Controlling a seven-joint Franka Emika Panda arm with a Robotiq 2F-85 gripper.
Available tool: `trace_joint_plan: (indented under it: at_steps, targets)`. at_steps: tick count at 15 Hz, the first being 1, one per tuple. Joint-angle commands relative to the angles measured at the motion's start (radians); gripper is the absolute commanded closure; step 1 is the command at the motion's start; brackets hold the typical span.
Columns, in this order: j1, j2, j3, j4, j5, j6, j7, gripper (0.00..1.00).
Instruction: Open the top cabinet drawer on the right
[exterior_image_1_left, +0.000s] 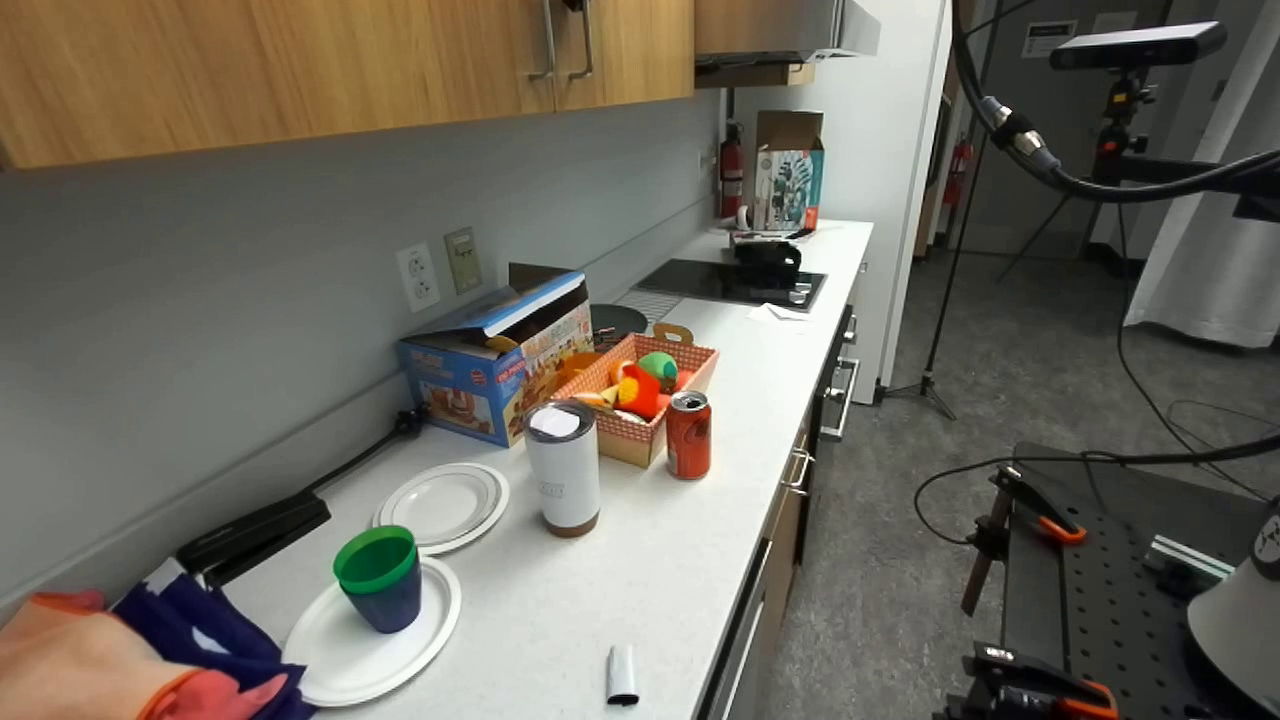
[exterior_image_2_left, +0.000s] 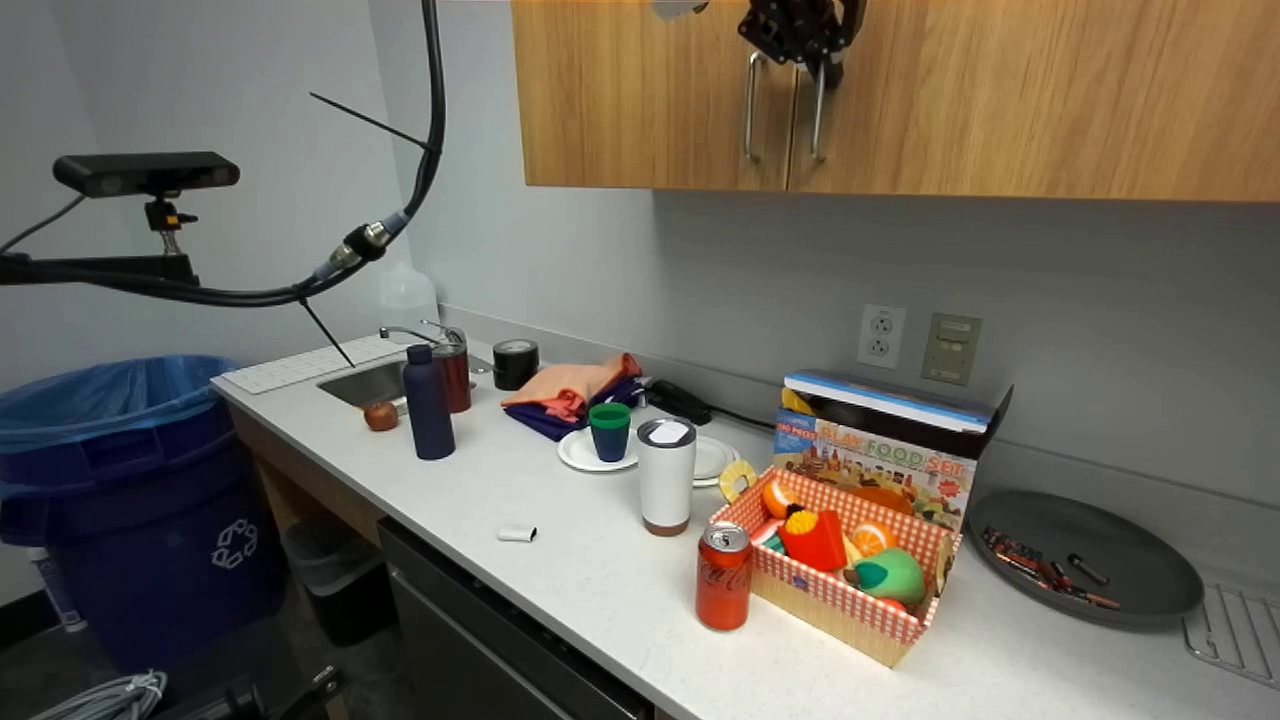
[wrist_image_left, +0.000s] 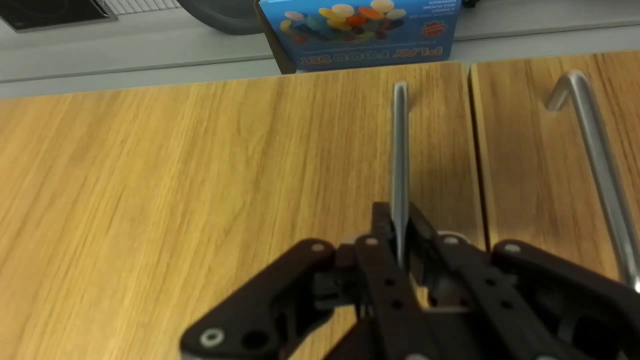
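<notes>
The right wooden cabinet door (exterior_image_2_left: 1040, 100) hangs above the counter, flush with the left door (exterior_image_2_left: 630, 100), so both look closed. The right door also fills the left of the wrist view (wrist_image_left: 200, 175). Its vertical metal handle (exterior_image_2_left: 818, 125) shows in both exterior views (exterior_image_1_left: 588, 45) and in the wrist view (wrist_image_left: 400, 145). My gripper (exterior_image_2_left: 826, 72) is at the upper part of this handle. In the wrist view the fingertips (wrist_image_left: 400, 225) are shut around the bar, one on each side. The handle's upper end is hidden by the gripper.
The left door's handle (wrist_image_left: 600, 165) stands close beside the gripper. Below, the counter holds a play food box (exterior_image_2_left: 880, 450), a basket of toy food (exterior_image_2_left: 830, 610), a red can (exterior_image_2_left: 723, 580), a white tumbler (exterior_image_2_left: 667, 480) and a dark pan (exterior_image_2_left: 1130, 560).
</notes>
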Motion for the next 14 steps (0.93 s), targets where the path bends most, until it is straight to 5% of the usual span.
trace_joint_plan:
  at_steps: [1,7,14]
  targets:
    - [-0.004,-0.030,-0.026,-0.029,-0.090,-0.033,0.096,0.97]
    - [-0.023,-0.119,-0.038,-0.148,-0.325,-0.043,0.356,0.97]
    - [-0.080,-0.278,-0.020,-0.331,-0.379,-0.056,0.441,0.97]
